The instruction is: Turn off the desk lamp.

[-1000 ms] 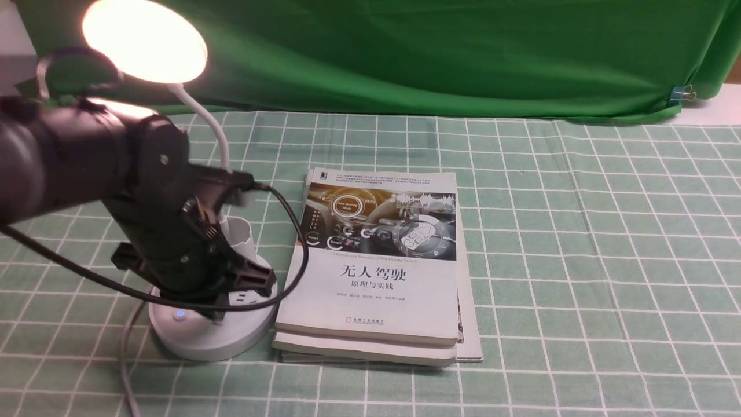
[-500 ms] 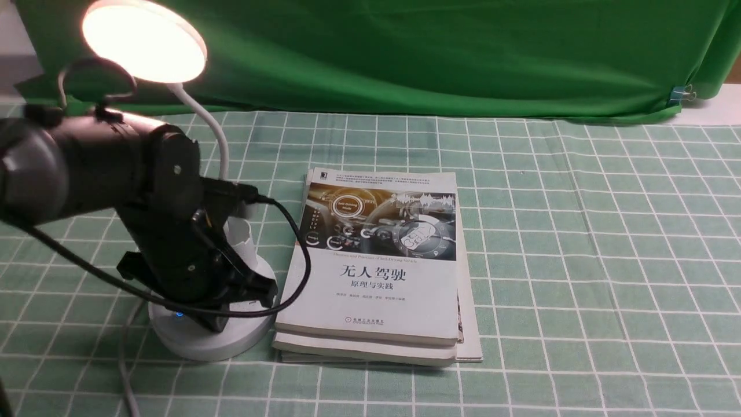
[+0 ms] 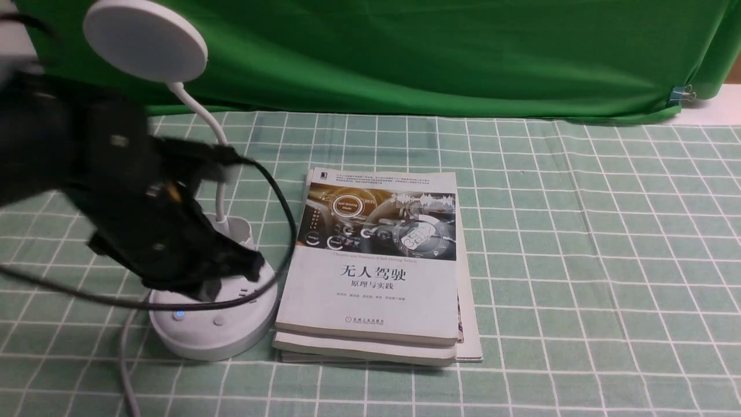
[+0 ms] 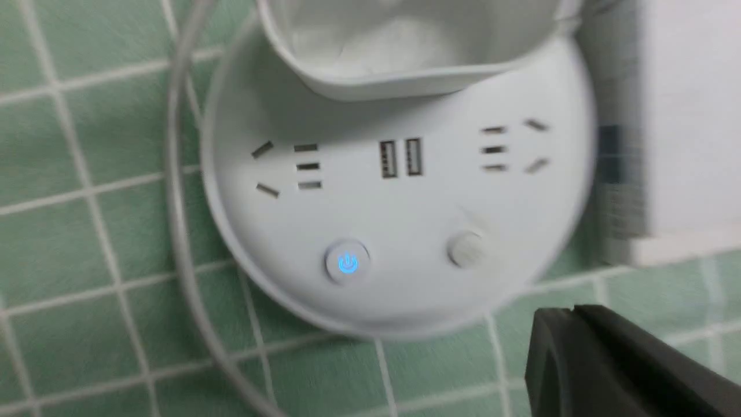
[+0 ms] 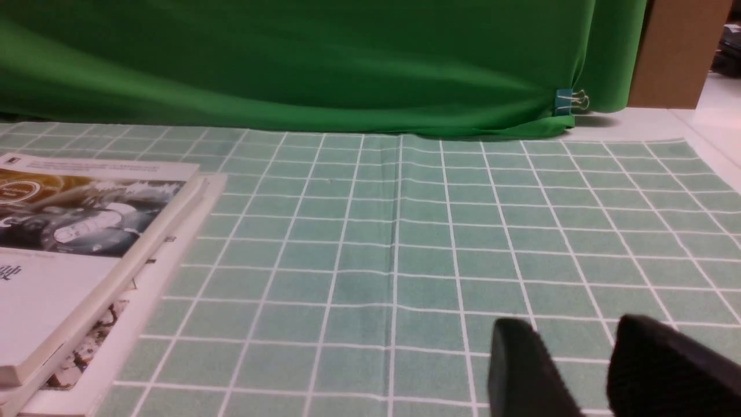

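Observation:
The white desk lamp stands at the table's front left; its disc head is dark, on a gooseneck above the cup holder and round base. The base carries a blue-lit power button and a plain button; both show in the left wrist view, the lit button and the plain button, below the sockets. My left gripper is shut and empty, hovering just above the base; its closed tip is off the base edge. My right gripper is open and empty, well above the cloth.
A stack of books lies right beside the lamp base, also in the right wrist view. The lamp's white cord runs off the front edge. A green backdrop hangs behind the checked tablecloth.
The lamp head went from lit to dark. My left gripper rose off the base's plain button and moved up and to the left; the button shows again.

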Robot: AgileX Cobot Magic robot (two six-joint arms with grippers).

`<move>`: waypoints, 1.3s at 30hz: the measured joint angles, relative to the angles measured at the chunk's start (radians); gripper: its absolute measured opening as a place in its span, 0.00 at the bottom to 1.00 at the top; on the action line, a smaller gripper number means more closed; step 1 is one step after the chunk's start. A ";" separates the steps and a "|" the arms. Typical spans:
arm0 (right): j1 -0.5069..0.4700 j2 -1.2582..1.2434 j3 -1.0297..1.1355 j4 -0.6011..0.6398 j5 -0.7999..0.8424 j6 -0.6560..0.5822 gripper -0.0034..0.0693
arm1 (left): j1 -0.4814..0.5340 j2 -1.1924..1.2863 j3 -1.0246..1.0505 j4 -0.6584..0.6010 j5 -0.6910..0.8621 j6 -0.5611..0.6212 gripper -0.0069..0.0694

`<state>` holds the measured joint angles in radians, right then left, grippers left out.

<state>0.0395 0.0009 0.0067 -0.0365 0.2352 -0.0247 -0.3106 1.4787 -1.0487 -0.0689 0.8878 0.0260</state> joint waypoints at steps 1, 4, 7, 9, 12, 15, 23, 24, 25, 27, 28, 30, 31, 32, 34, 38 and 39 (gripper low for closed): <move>0.000 0.000 0.000 0.000 0.000 0.000 0.38 | 0.000 -0.036 0.009 -0.002 0.001 0.000 0.09; 0.000 0.000 0.000 0.000 0.000 0.000 0.38 | 0.000 -0.196 0.083 -0.014 -0.002 0.001 0.09; 0.000 0.000 0.000 0.000 0.000 0.000 0.38 | 0.000 -0.362 0.175 -0.043 -0.043 0.023 0.09; 0.000 0.000 0.000 0.000 0.000 0.000 0.38 | 0.000 -0.486 0.243 -0.070 -0.095 0.043 0.09; 0.000 0.000 0.000 0.000 0.000 0.000 0.38 | 0.000 -0.679 0.354 -0.096 -0.215 0.050 0.09; 0.000 0.000 0.000 0.000 0.000 0.000 0.38 | 0.000 -0.917 0.495 -0.104 -0.340 0.050 0.09; 0.000 0.000 0.000 0.000 0.000 0.000 0.38 | 0.000 -1.316 0.722 -0.104 -0.446 0.050 0.09; 0.000 0.000 0.000 0.000 0.000 0.000 0.38 | 0.000 -1.328 0.729 -0.104 -0.446 0.050 0.09; 0.000 0.000 0.000 0.000 0.000 0.000 0.38 | 0.000 -1.378 0.760 -0.104 -0.448 0.050 0.09; 0.000 0.000 0.000 0.000 0.000 0.000 0.38 | 0.000 -1.394 0.775 -0.103 -0.448 0.050 0.09; 0.000 0.000 0.000 0.000 0.000 0.000 0.38 | 0.000 -1.406 0.791 -0.103 -0.448 0.052 0.09; 0.000 0.000 0.000 0.000 0.000 0.000 0.38 | 0.000 -1.412 0.809 -0.103 -0.448 0.051 0.09; 0.000 0.000 0.000 0.000 0.000 0.000 0.38 | 0.000 -1.412 0.816 -0.103 -0.447 0.052 0.09; 0.000 0.000 0.000 0.000 0.000 0.000 0.38 | 0.000 -1.412 0.819 -0.103 -0.447 0.053 0.09; 0.000 0.000 0.000 0.000 0.000 0.000 0.38 | 0.000 -1.412 0.836 -0.097 -0.447 0.053 0.09; 0.000 0.000 0.000 0.000 0.000 0.000 0.38 | 0.000 -1.412 0.847 -0.078 -0.447 0.053 0.09; 0.000 0.000 0.000 0.000 0.000 0.000 0.38 | 0.000 -1.412 0.847 -0.077 -0.447 0.053 0.09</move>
<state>0.0395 0.0009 0.0067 -0.0365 0.2352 -0.0247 -0.3106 0.0668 -0.2016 -0.1458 0.4406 0.0786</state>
